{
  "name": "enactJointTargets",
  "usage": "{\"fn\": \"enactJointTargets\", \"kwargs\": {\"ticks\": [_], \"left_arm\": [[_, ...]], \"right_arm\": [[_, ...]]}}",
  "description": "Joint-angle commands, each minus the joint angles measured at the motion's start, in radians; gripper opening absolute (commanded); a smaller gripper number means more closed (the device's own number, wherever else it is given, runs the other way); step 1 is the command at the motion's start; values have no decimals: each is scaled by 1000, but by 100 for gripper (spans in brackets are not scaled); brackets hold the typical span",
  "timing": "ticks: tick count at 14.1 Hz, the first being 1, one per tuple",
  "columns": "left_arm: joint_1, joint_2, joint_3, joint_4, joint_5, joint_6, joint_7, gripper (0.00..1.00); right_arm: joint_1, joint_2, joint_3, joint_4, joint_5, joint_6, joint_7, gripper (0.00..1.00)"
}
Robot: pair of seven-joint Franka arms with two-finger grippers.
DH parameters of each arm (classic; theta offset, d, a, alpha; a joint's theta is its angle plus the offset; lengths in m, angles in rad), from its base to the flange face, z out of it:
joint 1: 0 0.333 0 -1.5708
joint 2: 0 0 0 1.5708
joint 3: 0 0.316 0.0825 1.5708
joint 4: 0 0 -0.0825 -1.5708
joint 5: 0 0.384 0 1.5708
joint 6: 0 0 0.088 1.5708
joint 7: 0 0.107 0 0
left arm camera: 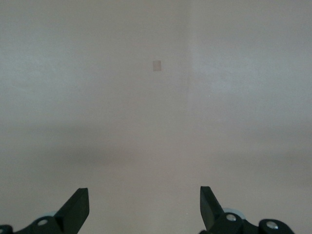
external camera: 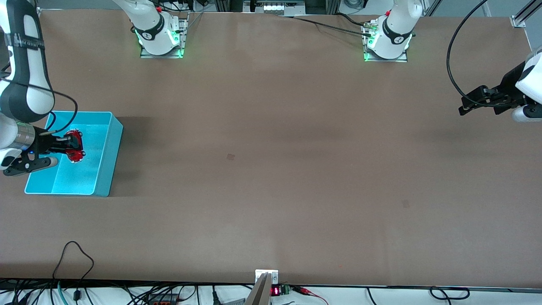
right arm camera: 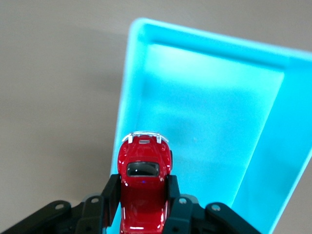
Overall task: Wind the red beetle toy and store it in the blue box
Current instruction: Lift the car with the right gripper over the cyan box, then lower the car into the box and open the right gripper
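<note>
Right gripper [external camera: 71, 146] clamped on the red beetle toy [external camera: 75, 145], holding it over the open blue box [external camera: 111, 161] at the right arm's end of the table; left gripper [external camera: 463, 106] waits over the table's left-arm edge, fingers apart

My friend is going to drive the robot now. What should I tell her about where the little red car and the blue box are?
Right gripper: shut on the tiny glossy red beetle toy car, holding it over the light blue rectangular plastic box, which sits at the right arm's end of the table.
Left gripper: open and holding nothing, waiting above bare table at the left arm's end.
Done: the car is picked up and brought over the box. Whether it has been wound cannot be told.
Left: let the car go into the box, then pull the right arm away.
</note>
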State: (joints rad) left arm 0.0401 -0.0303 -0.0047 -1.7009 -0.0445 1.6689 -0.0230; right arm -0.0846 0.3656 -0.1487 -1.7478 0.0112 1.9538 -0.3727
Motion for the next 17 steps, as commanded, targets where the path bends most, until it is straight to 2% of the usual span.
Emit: {"fn": "enactJointTargets", "kwargs": {"ticks": [1,3,6,7,8,9,10,11,17], "left_arm": [[3,0,-5,9,17,2,-5,100],[3,0,-5,7,18,-9,0,100],[3,0,-6,7,17,-8,0,100],[3,0,-5,7,17,-5,0,100],[3,0,-5,7,17,-1,0,100],[3,0,-5,7,18,2,0,100],[3,-2,-5,7,18,3,0,100],[3,-2,-5,7,18,5,0,100],[1,-5,-8,9,18,3,0,100]], "right_arm": [[12,64,-35,-27,1,103,98,4],[6,110,-49,-76,-2,213,97,4],[0,164,-52,-102,-7,263,98,4],[-3,171,-52,-110,-8,283,95,8],[-3,180,-52,-114,-8,290,97,17],[-4,182,-52,-114,-8,289,97,42],[-3,173,-52,-113,-7,284,94,84],[0,149,-52,-111,-8,278,94,100],[34,-112,-39,-29,-27,48,71,100]]}}
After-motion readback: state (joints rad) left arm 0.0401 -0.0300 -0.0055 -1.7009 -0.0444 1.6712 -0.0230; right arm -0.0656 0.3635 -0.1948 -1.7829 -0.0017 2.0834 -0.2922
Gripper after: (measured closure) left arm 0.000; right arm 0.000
